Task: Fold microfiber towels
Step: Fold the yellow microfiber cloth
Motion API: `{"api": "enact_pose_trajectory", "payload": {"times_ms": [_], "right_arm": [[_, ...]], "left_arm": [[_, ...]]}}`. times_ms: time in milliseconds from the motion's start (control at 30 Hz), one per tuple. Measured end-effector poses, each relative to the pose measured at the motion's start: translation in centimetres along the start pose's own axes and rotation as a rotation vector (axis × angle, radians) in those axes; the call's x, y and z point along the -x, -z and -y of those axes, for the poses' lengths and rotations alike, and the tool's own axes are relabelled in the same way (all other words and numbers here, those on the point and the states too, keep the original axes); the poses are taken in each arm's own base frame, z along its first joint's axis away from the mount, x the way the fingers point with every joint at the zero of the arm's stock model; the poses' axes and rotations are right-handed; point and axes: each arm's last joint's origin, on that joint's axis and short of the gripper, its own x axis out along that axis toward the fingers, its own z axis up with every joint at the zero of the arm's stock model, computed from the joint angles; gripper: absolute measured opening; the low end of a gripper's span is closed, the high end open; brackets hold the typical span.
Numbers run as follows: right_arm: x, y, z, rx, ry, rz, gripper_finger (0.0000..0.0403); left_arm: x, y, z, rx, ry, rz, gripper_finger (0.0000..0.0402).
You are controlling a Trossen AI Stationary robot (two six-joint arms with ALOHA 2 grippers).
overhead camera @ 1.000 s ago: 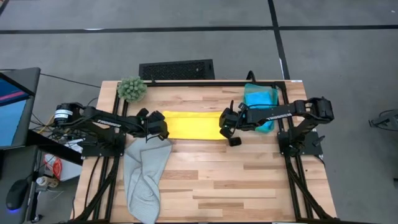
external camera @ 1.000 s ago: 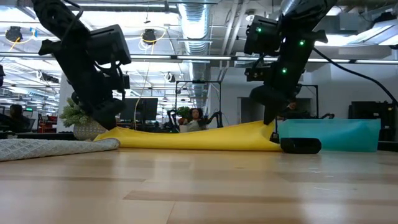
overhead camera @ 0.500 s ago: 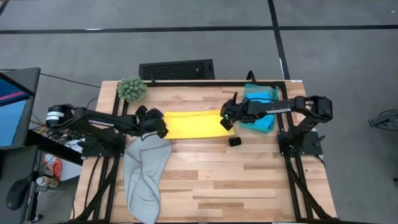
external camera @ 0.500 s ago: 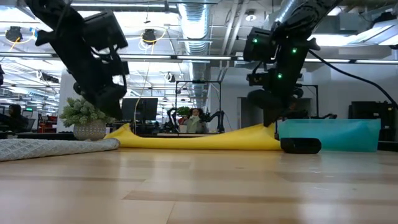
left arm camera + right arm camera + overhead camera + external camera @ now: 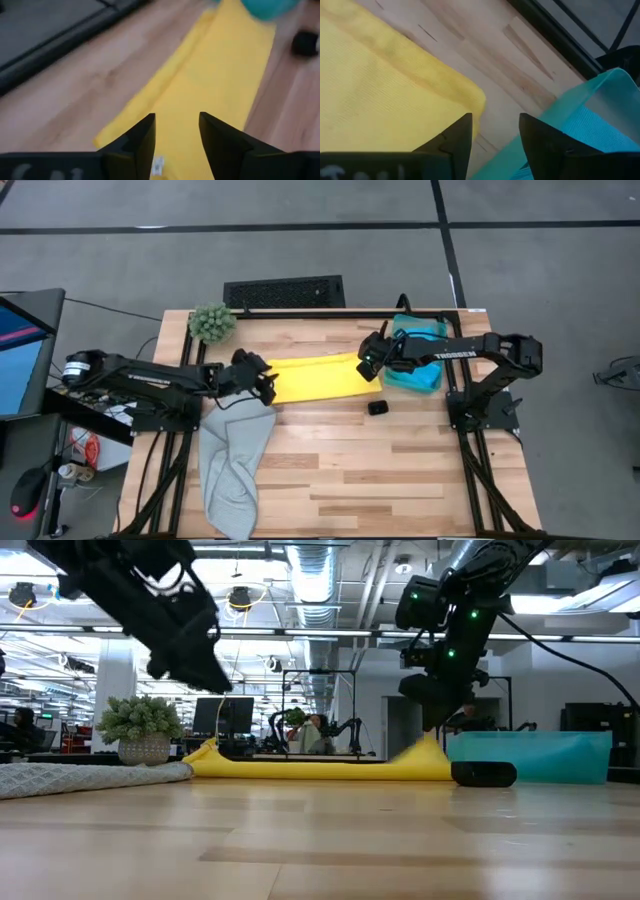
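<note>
The left gripper (image 5: 268,385) hangs just above the near-left end of the yellow towel (image 5: 315,377), its two fingers apart with nothing between them, as its wrist view shows bare yellow cloth through the gap. The right gripper (image 5: 366,360) is poised over the towel's opposite end, fingers likewise parted and empty, the cloth's corner still raised just beneath. The towel lies as a long, narrow doubled strip across the table (image 5: 400,470), which suggests one fold is laid and both grippers have let go so the cloth can settle. Beside the right gripper sits a see-through teal bin with blue cloth inside, probably the finished pile. A small black block (image 5: 377,407) rests near the strip, the grey towel (image 5: 232,465) drapes over the table's left front, seemingly waiting its turn, and a round green plant (image 5: 211,322) stands at the far-left corner.
</note>
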Motion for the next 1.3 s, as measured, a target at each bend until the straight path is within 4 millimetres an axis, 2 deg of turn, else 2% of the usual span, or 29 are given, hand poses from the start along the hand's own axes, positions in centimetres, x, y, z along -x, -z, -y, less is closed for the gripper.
{"api": "enact_pose_trajectory", "payload": {"times_ms": [333,467,600,833,1000,1167,1300], "right_arm": [[0.1,0.1,-0.4,0.007,-0.053,-0.01,0.0185],[0.8,0.6,-2.0,0.029,-0.177,-0.035,0.0172],[0.7,2.1,-3.9,0.121,-0.195,-0.104,0.0152],[-0.7,4.2,-6.4,0.175,-0.167,-0.198,0.0127],[-0.7,5.1,-7.7,0.176,-0.152,-0.197,0.0118],[-0.1,5.1,-7.6,0.165,-0.127,-0.165,0.0116],[1.9,4.3,-6.7,0.087,-0.123,-0.084,0.0116]], "left_arm": [[-4.5,3.3,1.2,-0.12,-0.039,-0.167,0.0105],[-6.1,5.1,0.7,-0.153,-0.159,-0.246,0.0092],[-7.0,5.9,0.7,-0.16,-0.191,-0.273,0.008],[-6.4,6.4,0.1,-0.219,-0.244,-0.341,0.0067],[-5.7,7.0,-0.6,-0.267,-0.307,-0.422,0.0062],[-5.7,6.9,-0.4,-0.27,-0.304,-0.424,0.0061],[-5.2,5.9,0.2,-0.275,-0.267,-0.44,0.0061]]}}
